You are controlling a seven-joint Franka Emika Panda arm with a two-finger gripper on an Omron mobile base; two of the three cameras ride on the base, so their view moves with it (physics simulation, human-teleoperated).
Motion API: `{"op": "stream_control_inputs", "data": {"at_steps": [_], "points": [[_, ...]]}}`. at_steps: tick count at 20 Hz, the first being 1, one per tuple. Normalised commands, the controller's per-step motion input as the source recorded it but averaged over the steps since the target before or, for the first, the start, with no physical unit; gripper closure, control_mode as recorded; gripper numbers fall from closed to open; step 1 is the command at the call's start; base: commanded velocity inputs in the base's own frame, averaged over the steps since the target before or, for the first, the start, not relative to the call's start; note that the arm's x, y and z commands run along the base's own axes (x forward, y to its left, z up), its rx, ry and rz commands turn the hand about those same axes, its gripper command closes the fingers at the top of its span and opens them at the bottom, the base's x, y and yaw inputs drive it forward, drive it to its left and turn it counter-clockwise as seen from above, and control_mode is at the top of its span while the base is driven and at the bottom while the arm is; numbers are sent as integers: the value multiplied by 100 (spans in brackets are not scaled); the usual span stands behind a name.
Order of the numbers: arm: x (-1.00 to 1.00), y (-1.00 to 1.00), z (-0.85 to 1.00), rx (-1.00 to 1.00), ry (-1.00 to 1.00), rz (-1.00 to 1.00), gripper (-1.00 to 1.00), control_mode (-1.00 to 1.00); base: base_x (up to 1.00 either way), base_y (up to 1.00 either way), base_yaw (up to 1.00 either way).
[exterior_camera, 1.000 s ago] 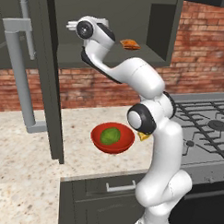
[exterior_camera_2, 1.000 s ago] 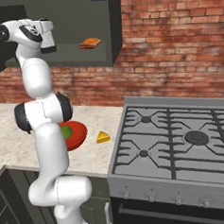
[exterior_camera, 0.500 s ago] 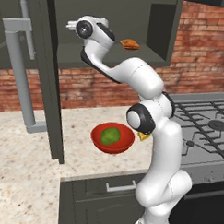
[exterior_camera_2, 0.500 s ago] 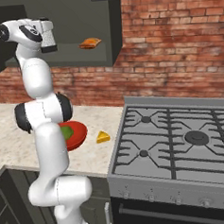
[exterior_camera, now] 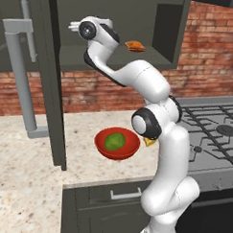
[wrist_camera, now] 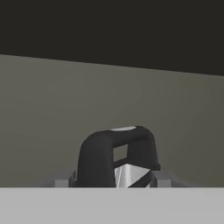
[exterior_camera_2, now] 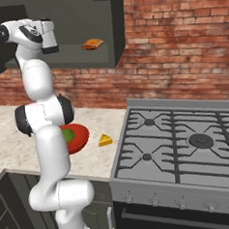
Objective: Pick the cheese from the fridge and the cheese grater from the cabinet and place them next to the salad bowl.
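Note:
Deep in the dark cabinet (exterior_camera: 160, 29), the cheese grater (wrist_camera: 114, 154) shows its black arched handle with grey metal beneath, right in front of my hand. My gripper (wrist_camera: 113, 179) is at that handle, a small grey tip on either side of it; whether it grips cannot be made out. From the base, my gripper (exterior_camera: 74, 26) is raised to shelf height inside the cabinet. The red salad bowl (exterior_camera: 117, 143) with its green ball sits on the counter, and the cheese (exterior_camera_2: 105, 140) lies just right of it. The fridge is out of view.
The cabinet door (exterior_camera: 50, 86) stands open to the left, its grey bar handle (exterior_camera: 19, 71) facing out. A flat orange-brown crinkled item (exterior_camera_2: 92, 44) lies on the cabinet shelf to the right of my hand. A gas stove (exterior_camera_2: 186, 145) adjoins the counter (exterior_camera: 20, 176).

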Motion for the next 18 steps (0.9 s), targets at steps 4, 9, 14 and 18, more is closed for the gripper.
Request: {"op": "stream_control_inputs", "data": {"at_steps": [4,9,14,18], "points": [[-34,0,0,0,0,0,100,-100,0,0,0],[-32,-1,0,0,0,0,100,-100,0,0,0],[-26,0,0,0,0,0,100,-100,0,0,0],[-25,0,0,0,0,0,100,-100,0,0,0]]}}
